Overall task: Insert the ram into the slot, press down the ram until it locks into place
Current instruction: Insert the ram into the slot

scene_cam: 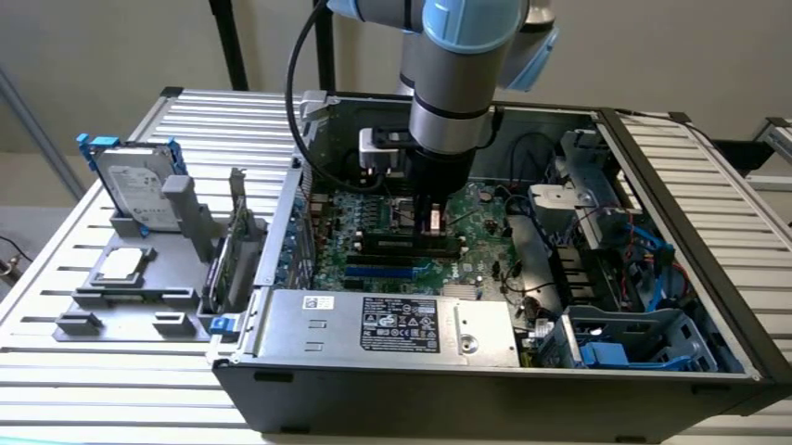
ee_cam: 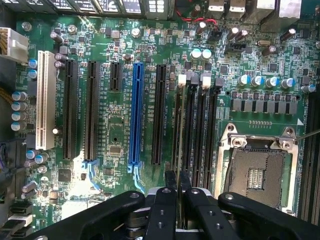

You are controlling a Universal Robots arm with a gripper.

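An open computer case (scene_cam: 495,399) is laid on a slatted table (scene_cam: 74,380). At the exterior view's left of it, a holder (scene_cam: 124,301) is set on the table, with a hard drive (scene_cam: 130,181) stood upright at its far end and a processor (scene_cam: 121,266) laid nearer. Inside the case, the power supply (scene_cam: 396,324) is placed in front of the motherboard (scene_cam: 359,218), and the drive cage (scene_cam: 637,338) at the exterior view's right. The memory sockets (ee_cam: 202,130) are ranged between the expansion slots (ee_cam: 135,115) and the CPU socket (ee_cam: 257,170). The ram (ee_cam: 180,150) is held on edge by the gripper (ee_cam: 177,200), in line with the slot (ee_cam: 176,115) nearest the expansion slots.
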